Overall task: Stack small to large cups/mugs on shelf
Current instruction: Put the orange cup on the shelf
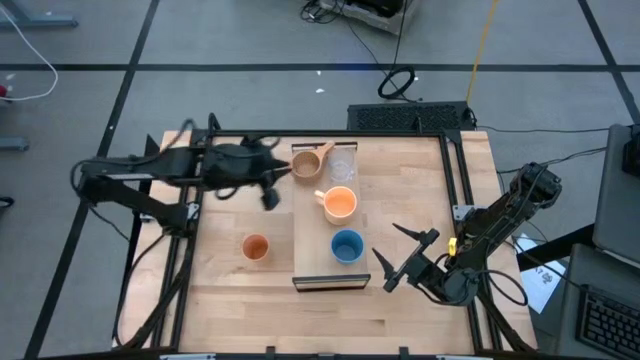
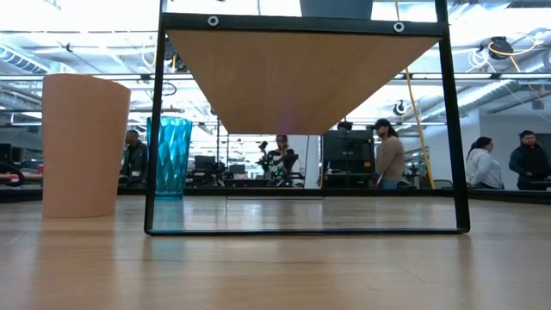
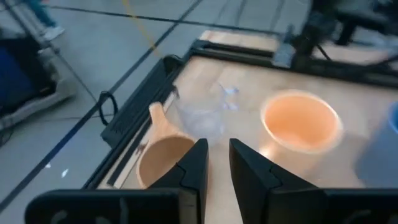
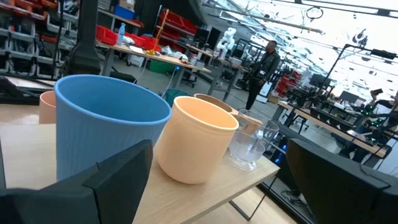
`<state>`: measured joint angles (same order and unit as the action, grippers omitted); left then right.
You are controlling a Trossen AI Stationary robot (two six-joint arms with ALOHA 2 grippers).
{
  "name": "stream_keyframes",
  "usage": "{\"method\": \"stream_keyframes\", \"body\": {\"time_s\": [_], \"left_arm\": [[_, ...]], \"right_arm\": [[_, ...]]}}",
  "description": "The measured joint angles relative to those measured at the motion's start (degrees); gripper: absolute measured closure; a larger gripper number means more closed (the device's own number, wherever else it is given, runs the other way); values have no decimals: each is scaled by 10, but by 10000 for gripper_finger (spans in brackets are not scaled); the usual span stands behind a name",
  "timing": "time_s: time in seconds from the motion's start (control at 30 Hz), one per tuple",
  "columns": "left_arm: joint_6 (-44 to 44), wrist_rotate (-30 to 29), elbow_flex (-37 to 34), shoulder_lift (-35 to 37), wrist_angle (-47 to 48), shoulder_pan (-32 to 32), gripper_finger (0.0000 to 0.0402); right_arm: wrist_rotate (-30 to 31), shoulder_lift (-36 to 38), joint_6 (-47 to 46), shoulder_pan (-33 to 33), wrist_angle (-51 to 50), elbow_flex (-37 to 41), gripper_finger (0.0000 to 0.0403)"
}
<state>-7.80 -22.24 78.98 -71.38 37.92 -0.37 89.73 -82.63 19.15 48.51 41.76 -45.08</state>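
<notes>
The shelf (image 1: 305, 215) is a light-wood plank running from far to near across the table's middle. On it stand a tan handled mug (image 1: 307, 163), a clear glass cup (image 1: 342, 163), an orange handled mug (image 1: 340, 203) and a blue cup (image 1: 347, 245). A small orange cup (image 1: 256, 247) stands on the table, left of the shelf. A teal tumbler (image 2: 172, 157) shows in the low view and the right wrist view. My left gripper (image 3: 219, 155) hovers just left of the tan mug, with a narrow gap and nothing in it. My right gripper (image 1: 398, 255) stands open, right of the blue cup.
In the low view, a black metal frame (image 2: 155, 129) carries the plank above the tabletop. Black rails (image 1: 455, 180) run along the table's sides. Bare wood lies left of the shelf around the small orange cup. People stand in the room beyond the table.
</notes>
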Motion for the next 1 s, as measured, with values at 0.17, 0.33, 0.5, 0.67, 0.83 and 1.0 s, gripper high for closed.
{"method": "stream_keyframes", "body": {"time_s": [0.17, 0.33, 0.5, 0.67, 0.83, 1.0], "left_arm": [[17, 23, 21, 53, 73, -25, 334], [15, 32, 103, 50, 212, -50, 334], [17, 43, 180, 26, 328, -69, 334], [24, 45, 229, 0, 435, -90, 334], [37, 82, 253, -25, 520, -109, 334], [64, 163, 255, -40, 520, -135, 334]], "right_arm": [[0, 0, -9, 0, 0, 0, 39], [0, 0, -25, 0, 0, 0, 39], [0, 0, -46, 0, 0, 0, 39], [0, 0, -52, 0, 0, 0, 39], [0, 0, -65, 0, 0, 0, 39], [0, 0, -80, 0, 0, 0, 39]]}}
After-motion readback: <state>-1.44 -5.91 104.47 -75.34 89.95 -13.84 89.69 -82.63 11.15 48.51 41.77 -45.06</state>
